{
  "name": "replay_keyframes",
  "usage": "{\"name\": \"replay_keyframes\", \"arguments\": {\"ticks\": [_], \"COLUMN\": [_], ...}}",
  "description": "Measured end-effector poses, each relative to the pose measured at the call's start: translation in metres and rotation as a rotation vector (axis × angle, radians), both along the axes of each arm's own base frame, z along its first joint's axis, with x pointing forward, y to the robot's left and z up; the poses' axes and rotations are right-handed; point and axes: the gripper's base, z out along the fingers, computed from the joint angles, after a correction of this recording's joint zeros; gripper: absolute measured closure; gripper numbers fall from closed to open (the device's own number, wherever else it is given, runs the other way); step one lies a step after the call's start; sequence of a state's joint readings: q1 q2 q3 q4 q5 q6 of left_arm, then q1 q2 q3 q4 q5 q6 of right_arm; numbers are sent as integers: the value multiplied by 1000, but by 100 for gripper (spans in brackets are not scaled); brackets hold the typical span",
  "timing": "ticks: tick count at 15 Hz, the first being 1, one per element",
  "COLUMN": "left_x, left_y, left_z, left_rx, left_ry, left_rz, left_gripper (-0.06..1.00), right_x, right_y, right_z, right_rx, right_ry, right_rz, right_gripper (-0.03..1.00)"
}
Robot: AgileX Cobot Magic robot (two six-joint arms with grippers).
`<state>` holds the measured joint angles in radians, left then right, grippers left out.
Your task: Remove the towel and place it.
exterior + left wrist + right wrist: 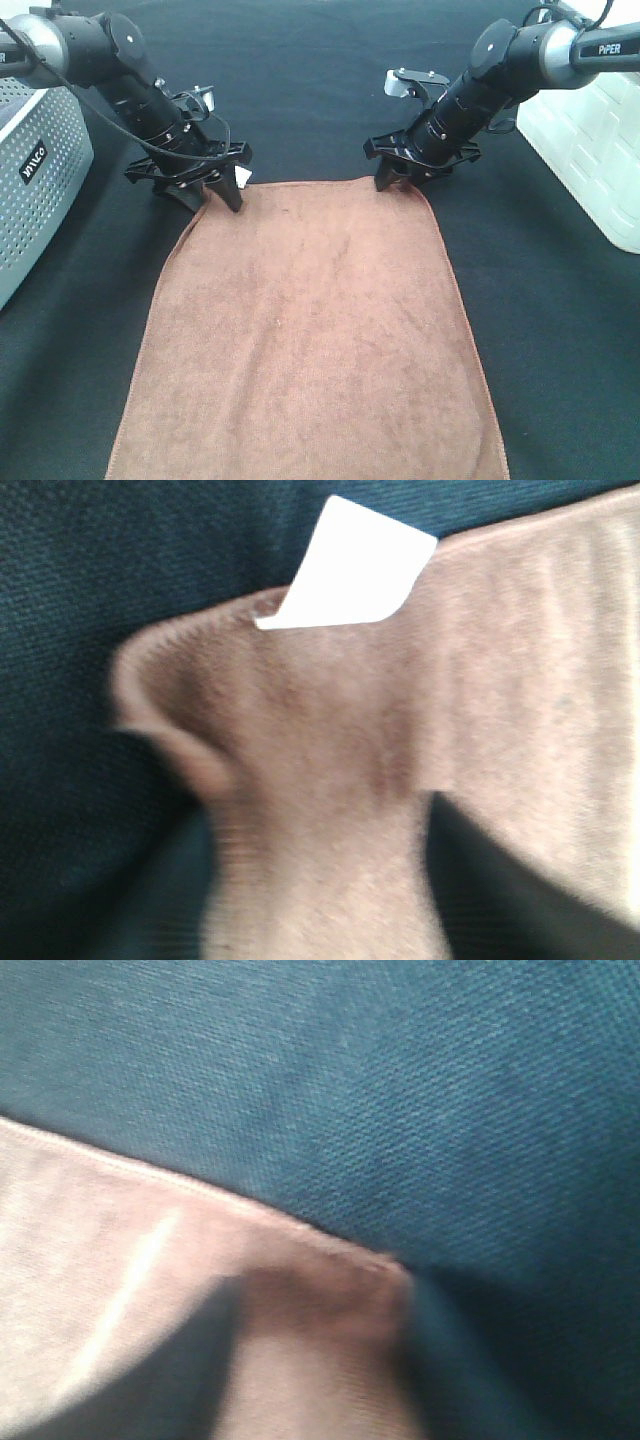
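The brown towel (pixel 310 330) lies spread flat on the black table cover (pixel 560 330), its near edge running out of the exterior view. My left gripper (pixel 215 195) is down at the towel's far left corner, beside the white tag (pixel 243 178). In the left wrist view the cloth (pixel 330 730) is bunched between the dark fingers (pixel 500 890), with the tag (pixel 350 565) just beyond. My right gripper (pixel 395 180) is down on the far right corner. In the right wrist view that corner (pixel 320 1300) runs in between the fingers.
A grey perforated box (pixel 35 170) stands at the left edge of the table. A white ribbed container (pixel 590 140) stands at the right edge. Dark cover lies bare beyond the towel's far edge and along both its sides.
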<state>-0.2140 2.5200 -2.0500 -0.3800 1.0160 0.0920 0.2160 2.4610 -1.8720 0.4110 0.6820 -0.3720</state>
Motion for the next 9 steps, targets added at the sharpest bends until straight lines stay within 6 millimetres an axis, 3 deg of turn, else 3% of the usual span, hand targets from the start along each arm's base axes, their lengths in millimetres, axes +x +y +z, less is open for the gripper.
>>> {"name": "replay_keyframes", "arguments": {"ticks": [4,9], "left_x": [0,3], "left_y": [3,3], "left_z": [-4,-1], "left_rx": [34,73], "left_ry": [-3,-29], "left_rz": [-14,-59], "left_gripper": [90,93], "right_x": [1,2], "right_y": [-1,-2], "right_z": [-3,-3], "right_rx": [-12,-44], "right_ry": [-9,-20], "right_rz": [-9,9], "right_gripper": [94,97]}}
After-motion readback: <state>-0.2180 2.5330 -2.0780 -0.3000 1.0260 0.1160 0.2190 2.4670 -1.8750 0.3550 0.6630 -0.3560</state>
